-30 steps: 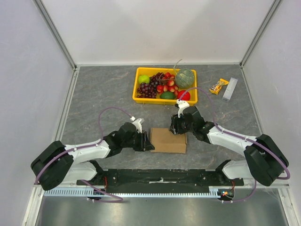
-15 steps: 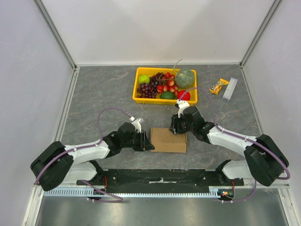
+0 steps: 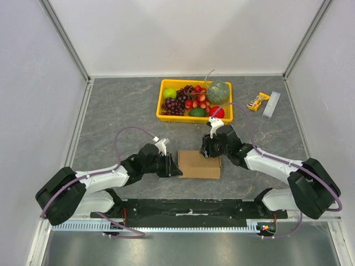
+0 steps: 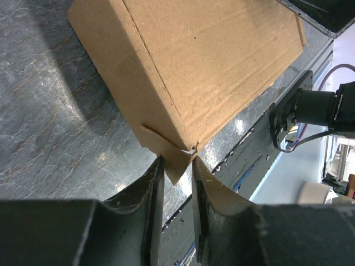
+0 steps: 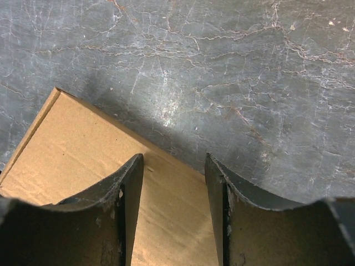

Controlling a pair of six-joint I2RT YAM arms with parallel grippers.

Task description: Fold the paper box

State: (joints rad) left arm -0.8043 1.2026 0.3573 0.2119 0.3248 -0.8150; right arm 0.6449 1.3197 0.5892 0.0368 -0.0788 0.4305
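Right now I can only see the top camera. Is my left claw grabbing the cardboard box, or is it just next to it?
Observer: The left wrist camera shows a little cardboard tab poking out at the corner of the paper box. The left claw has that tab between its fingers, which stand slightly apart.
Operator: What about my right claw? It just looks like a black blob from up here.
Observer: On the right wrist camera, the right claw is open. It sits over the box's top, right by one edge, with bare grey table beyond. I can't tell whether it touches the cardboard.
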